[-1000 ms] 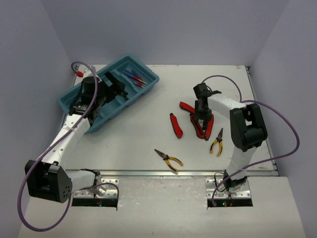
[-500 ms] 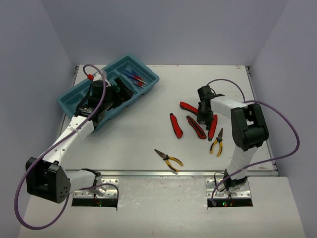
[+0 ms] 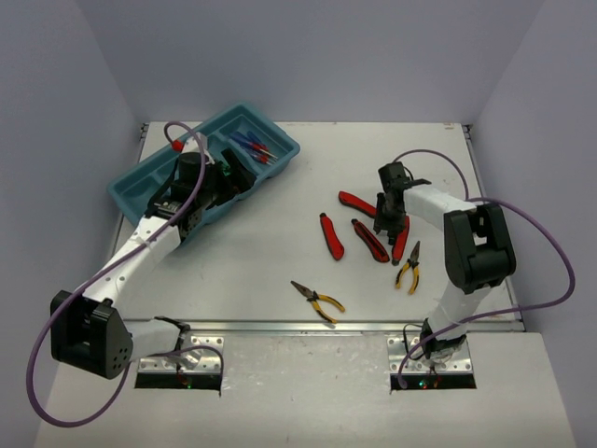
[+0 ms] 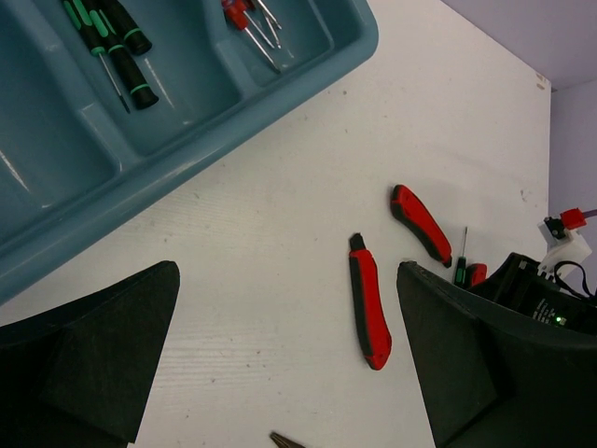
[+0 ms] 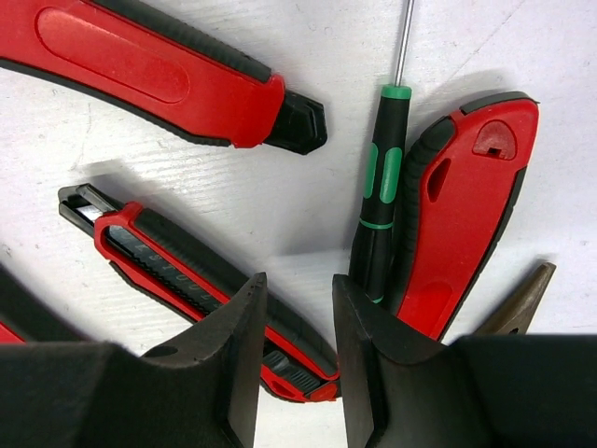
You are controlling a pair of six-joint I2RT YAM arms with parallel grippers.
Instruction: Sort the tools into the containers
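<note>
Top view, 10 o'clock on the worktop (image 3: 280,210): teal tray (image 3: 124,194), with the left fingers (image 3: 224,177) hanging over its near side. At 3 o'clock the right fingers (image 3: 390,226) sit low in a cluster of red utility knives (image 3: 370,240). Yellow-handled pliers (image 3: 408,266) lie at 4 o'clock and a second pair (image 3: 317,301) at 6 o'clock, all unsorted. Left wrist view: left fingers spread full wide, nothing in them, a red utility knife on the worktop between. The tray is at 11 o'clock, with green-handled screwdrivers (image 4: 121,51) in one compartment and red-collared screwdrivers (image 4: 244,17) in the next. Right wrist view: right fingers narrowed to a slim gap with the tail of one knife (image 5: 187,266) lying in it at 6 o'clock; cannot tell if they pinch it. A loose green screwdriver (image 5: 382,187) is just beside the 5 o'clock finger, against a second knife (image 5: 457,205); a third knife (image 5: 140,65) lies across 11 o'clock. Step looks like the pick at this cluster. The next move calls for a firm grip, a straight lift, then a carry toward 10 o'clock. Risks: the screwdriver may get dragged along, and the left arm over the tray may block the drop.
</note>
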